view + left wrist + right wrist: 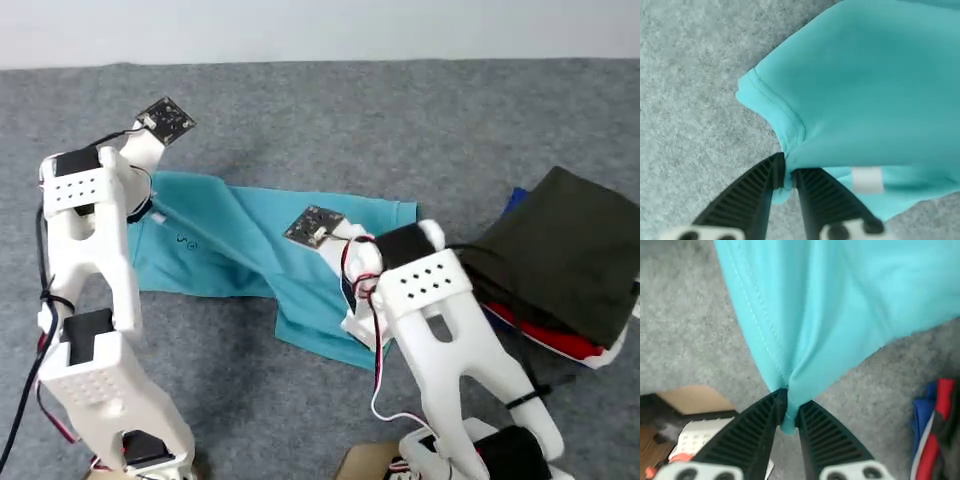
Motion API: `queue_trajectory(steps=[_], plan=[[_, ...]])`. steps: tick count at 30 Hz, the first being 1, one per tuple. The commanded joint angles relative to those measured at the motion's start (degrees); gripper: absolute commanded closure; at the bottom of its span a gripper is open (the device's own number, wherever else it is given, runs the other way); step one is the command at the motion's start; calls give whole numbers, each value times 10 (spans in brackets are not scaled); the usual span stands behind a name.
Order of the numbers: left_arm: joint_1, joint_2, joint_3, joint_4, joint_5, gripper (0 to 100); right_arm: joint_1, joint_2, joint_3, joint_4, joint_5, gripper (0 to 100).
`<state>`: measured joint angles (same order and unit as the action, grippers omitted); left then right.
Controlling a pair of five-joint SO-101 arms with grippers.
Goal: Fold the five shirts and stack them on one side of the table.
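Teal shirt — pinched twice
Its edges are clamped tight in the left gripper and in the right gripper.

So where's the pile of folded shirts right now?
In the high view, the stack of folded shirts sits at the right edge of the table, dark olive one on top, beside the right arm and right of the teal shirt.

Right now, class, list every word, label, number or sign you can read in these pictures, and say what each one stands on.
No text here can be read as words or numbers.
Small dark mark on the teal shirt: too small to read.
White tag sewn on the teal shirt: blurred, no letters legible.
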<state>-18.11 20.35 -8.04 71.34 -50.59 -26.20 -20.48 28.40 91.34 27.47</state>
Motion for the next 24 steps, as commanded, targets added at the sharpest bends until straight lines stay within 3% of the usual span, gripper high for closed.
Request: queue_trajectory(steps=[1,5,14,20,24], plan=[[-3,-10,-28,45,-49,993,-1,-18,20,-36,-4,988],[-12,-10,-28,83,-101,992,-1,-17,30,-41,-4,988],[-31,-11,-35,84,-159,908,0,-22,26,-48,-24,983],[-33,-11,-142,162,-158,884,0,-23,-33,-11,-47,800],[-33,-10,-229,231,-161,884,0,-19,-113,14,-52,777]])
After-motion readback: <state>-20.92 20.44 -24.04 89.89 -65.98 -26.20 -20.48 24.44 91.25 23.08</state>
